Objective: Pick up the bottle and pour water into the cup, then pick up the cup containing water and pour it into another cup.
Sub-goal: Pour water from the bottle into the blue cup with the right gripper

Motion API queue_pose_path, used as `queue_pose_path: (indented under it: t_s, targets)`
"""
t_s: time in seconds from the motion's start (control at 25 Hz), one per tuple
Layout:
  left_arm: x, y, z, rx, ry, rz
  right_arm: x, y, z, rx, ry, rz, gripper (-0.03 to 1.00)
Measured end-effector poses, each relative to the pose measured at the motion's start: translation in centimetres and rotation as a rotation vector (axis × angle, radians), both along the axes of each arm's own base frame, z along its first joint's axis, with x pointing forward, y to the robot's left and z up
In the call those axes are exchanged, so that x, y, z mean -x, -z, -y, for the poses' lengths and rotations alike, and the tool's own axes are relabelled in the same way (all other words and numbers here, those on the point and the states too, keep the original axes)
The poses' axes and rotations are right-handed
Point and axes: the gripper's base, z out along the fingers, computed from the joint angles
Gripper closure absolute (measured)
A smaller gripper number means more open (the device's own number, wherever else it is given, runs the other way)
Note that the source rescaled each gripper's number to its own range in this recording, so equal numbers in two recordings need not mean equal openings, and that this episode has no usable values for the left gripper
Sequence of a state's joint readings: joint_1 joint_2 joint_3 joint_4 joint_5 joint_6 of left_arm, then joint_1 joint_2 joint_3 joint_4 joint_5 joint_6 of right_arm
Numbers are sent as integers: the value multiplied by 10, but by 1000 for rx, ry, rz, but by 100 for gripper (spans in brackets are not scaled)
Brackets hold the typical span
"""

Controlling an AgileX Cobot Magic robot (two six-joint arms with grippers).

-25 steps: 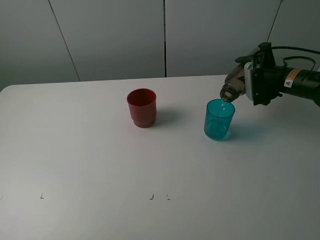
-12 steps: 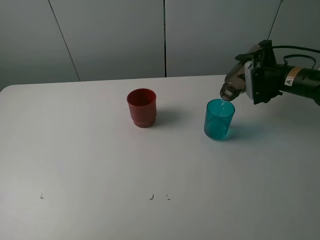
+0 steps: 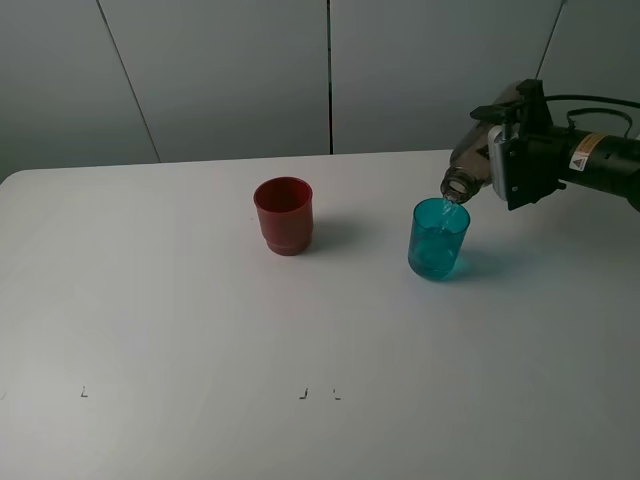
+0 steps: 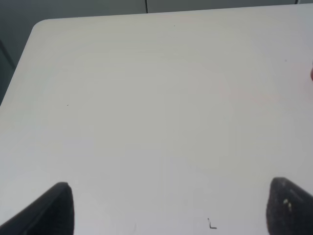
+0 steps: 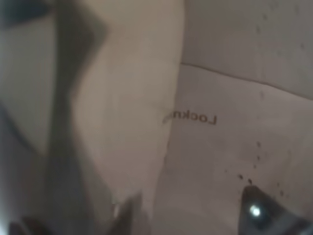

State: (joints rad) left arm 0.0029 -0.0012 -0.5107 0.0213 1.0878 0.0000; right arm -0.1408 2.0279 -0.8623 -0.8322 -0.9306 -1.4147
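A smoky bottle [image 3: 468, 172] lies tipped nearly level in the right gripper [image 3: 505, 165], whose fingers are clamped round its body. Its mouth hangs over the rim of the teal cup [image 3: 438, 240] at about 1 o'clock. That cup stands on the white table [image 3: 200, 320], at 3 o'clock from the red cup [image 3: 284, 216]. The bottle looks light, smooth and slightly squeezable, so mid-body seems the safest hold. The left gripper [image 4: 168, 210] has its fingers spread wide, holding nothing. Compared with a second ago, the mouth sits slightly higher and a pale stream shows in the teal cup.
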Motion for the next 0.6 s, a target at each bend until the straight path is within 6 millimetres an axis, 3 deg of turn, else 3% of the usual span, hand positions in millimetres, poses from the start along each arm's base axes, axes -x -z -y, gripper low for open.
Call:
queue_pose_path:
  t_s: [0.6]
  targets:
    - [0,0,0,0,0,0,-1,-3,0,4,-4,44,97]
